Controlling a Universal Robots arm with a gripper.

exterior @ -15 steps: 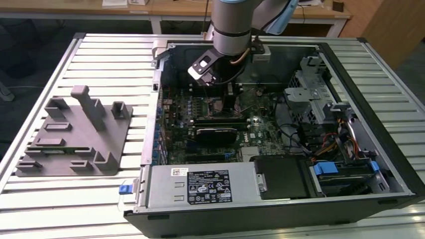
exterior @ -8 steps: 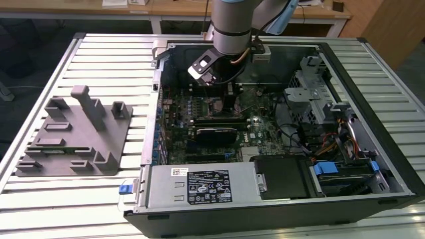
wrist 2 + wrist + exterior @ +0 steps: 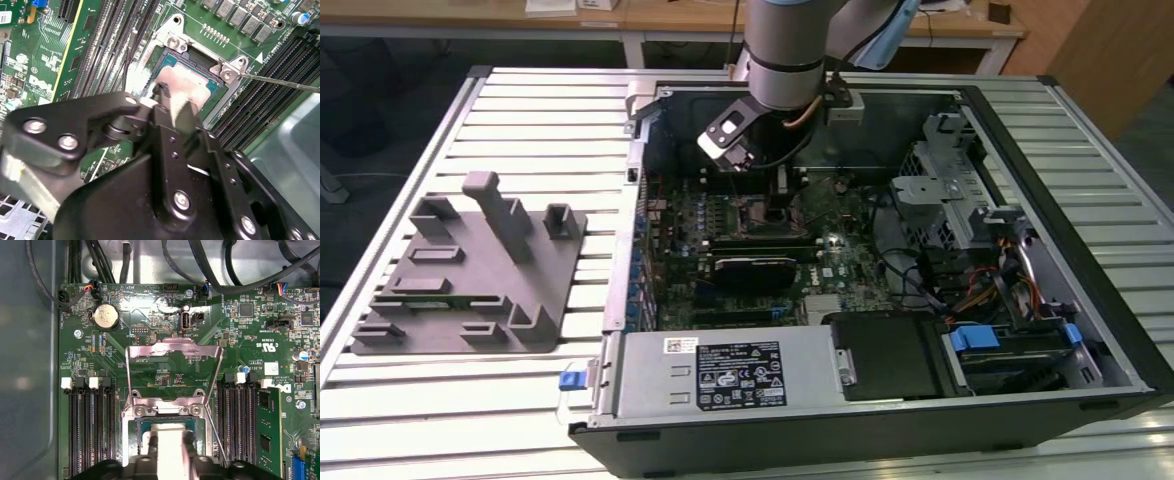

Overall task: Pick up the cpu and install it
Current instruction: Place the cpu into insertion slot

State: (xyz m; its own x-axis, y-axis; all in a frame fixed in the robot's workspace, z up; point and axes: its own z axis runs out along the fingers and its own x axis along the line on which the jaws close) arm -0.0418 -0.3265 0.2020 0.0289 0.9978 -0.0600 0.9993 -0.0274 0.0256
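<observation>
The cpu, a silver square with a teal edge, lies low in the open socket on the green motherboard. The socket's metal load plate stands raised at its hinge. My gripper hangs straight over the socket inside the computer case, and its black fingers are closing around the cpu's sides. In the first wrist view the cpu shows as a bright patch between the two fingers of the gripper. In the exterior view the gripper reaches down to the socket.
A thin metal lever sticks out beside the socket. Memory slots flank it, and one holds a green memory stick. The case holds a power supply, a drive cage and cables. A grey fixture sits at the exterior view's left.
</observation>
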